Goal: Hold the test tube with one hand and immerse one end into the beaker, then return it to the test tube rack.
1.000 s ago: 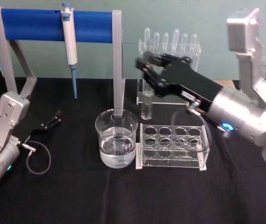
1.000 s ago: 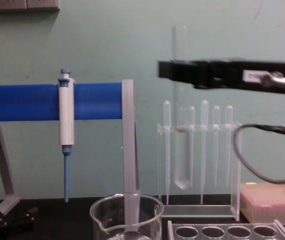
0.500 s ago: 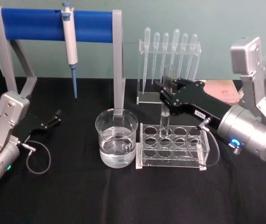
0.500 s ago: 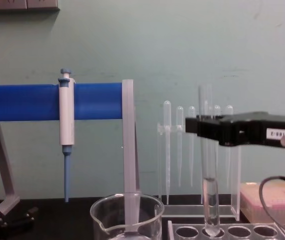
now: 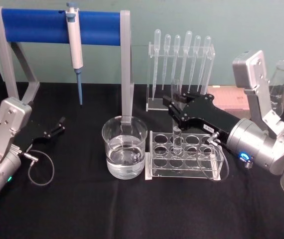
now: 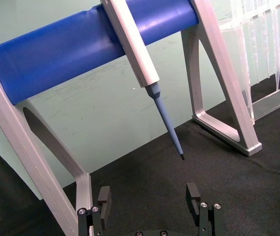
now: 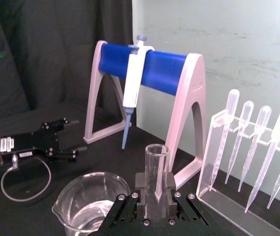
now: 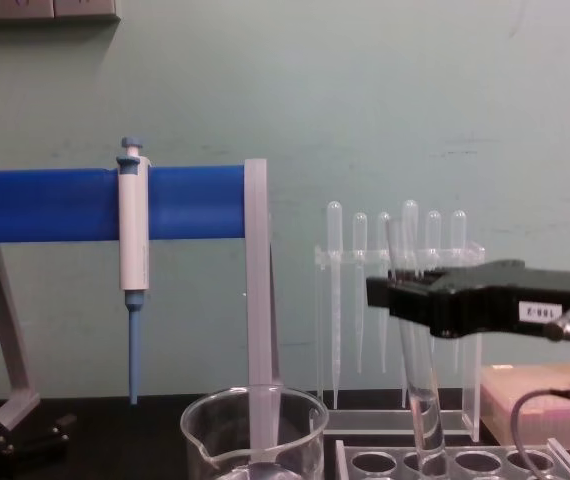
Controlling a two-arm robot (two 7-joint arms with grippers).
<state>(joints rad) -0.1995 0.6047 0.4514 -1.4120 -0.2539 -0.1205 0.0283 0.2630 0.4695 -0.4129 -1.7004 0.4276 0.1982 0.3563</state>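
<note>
My right hand (image 5: 178,110) was squeezed tight around the test tube (image 5: 176,134). The tube leaned a little, and its round bottom sat down in a hole of the clear rack (image 5: 184,156). The beaker (image 5: 124,147) with water stood just beside the rack, apart from the tube. My left hand (image 5: 58,124) rested open on the black table (image 5: 82,209), well apart from them.

Right gripper (image 8: 390,292) label (image 8: 538,312) reads "188-2".
</note>
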